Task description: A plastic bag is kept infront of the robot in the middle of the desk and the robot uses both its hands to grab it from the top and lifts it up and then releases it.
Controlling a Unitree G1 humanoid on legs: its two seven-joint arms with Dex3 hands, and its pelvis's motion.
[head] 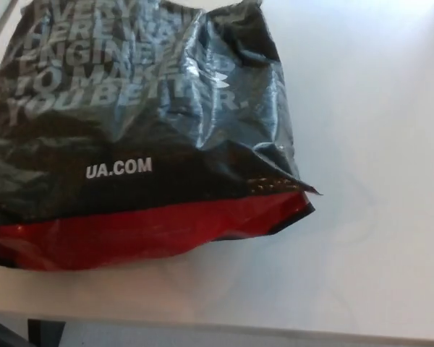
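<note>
A black plastic bag with grey lettering, "UA.COM" in white and a red bottom band lies slumped and crumpled on the white desk, filling the left and centre of the head view. Its top edge sits near the upper border of the picture. Neither of my hands nor any part of my arms shows in this frame.
The desk's front edge runs along the bottom of the picture, with grey floor below it. A dark support piece shows under the edge at the bottom left. Bare white desk lies to the right of the bag.
</note>
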